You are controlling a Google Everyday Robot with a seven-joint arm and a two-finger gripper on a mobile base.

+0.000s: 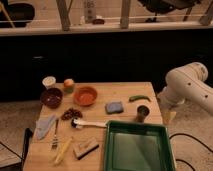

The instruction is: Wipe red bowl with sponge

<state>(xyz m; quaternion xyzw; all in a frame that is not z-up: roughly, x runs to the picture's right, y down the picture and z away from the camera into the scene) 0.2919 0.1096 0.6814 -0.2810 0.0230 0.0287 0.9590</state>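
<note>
Lying far left: a grey cloth (45,126) is lying crumpled near the left edge of the wooden table (117,90). A fork (55,136) is lying just beside it, and a yellow strip (63,150) is lying nearer the front.
Back-left row: a white cup (48,81) is standing at the rear, with a dark red bowl (51,97) sitting just in front of it. A round orange fruit (69,84) is sitting between that bowl and an orange-red bowl (85,95). I cannot tell which of the two bowls is the red one of the task.
Middle front: a dark reddish heap (71,114) is lying in front of the bowls. A brush (87,123) is pointing its white handle to the right, and a tan block (86,147) with a dark lower edge is lying near the front edge.
Sponge (114,107): it is lying flat on bare wood to the right of the orange-red bowl, apart from both bowls and touching nothing.
Right of sponge: a green pod (139,98) is lying behind a dark cup (143,112), which is standing upright.
Green tray (137,147): it is sitting at the front-right corner.
White arm (187,85): it is bending down at the table's right side.
Pincer (167,116): it is hanging beside the right edge near the dark cup, released and grasping nothing, well apart from the sponge.
</note>
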